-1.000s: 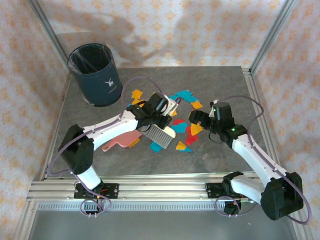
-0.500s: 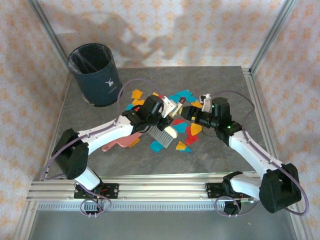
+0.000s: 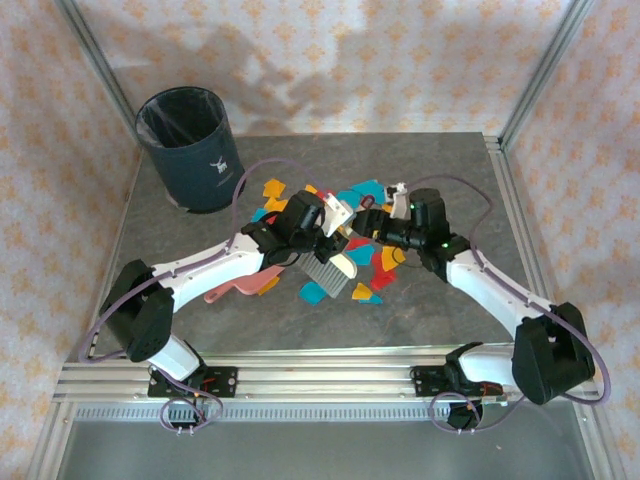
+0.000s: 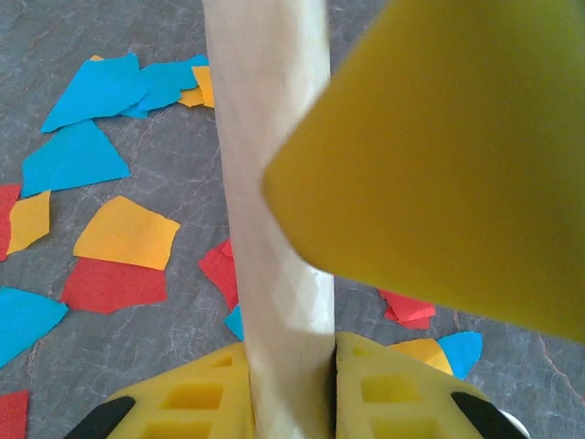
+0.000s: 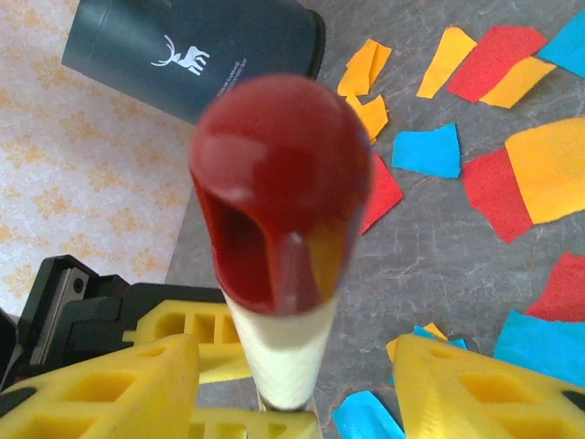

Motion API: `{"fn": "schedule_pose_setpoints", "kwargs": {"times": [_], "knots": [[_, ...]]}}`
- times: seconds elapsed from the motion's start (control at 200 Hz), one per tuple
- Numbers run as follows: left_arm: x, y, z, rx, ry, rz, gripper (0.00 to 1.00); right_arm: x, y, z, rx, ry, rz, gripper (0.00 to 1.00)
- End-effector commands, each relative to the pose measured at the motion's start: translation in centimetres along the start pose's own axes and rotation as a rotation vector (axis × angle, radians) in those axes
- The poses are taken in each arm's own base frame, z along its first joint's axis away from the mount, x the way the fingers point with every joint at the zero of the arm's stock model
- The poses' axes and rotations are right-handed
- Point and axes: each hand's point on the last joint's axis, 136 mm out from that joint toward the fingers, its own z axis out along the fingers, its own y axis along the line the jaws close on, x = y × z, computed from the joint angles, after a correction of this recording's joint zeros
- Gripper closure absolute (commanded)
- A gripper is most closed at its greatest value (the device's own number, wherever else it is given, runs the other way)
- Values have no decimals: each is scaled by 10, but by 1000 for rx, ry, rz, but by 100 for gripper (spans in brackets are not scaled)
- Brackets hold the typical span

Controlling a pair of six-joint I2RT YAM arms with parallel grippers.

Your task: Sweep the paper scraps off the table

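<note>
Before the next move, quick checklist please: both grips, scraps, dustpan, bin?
1. Left gripper clamped on the brush: ok, its fingers press the cream handle from both sides.
2. Right gripper gripping the handle's red end: not ok, its fingers stand either side of the handle with gaps, open.
3. Paper scraps cleared off the table: not ok, red, yellow and blue pieces lie scattered around the brush head.
4. Dustpan at hand: ok, it lies flat on the table beside the left arm.
5. Bin upright and open: ok, at the far left corner.
</note>
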Motion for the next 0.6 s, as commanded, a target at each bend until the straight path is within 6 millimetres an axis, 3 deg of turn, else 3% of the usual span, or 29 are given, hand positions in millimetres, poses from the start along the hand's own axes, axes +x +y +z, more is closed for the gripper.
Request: {"fn": "schedule_pose_setpoints", "kwargs": {"times": [0.0, 0.475, 0.596], "knots": [[-17, -4, -12, 25, -65, 34, 78, -15, 18, 5, -46, -19, -40, 47], [-18, -6, -12, 36, -62, 35, 78, -6, 26, 21, -78, 46, -47, 57], [-17, -5, -10, 32, -60, 24, 78, -5, 25, 23, -81, 52, -44, 64]]}}
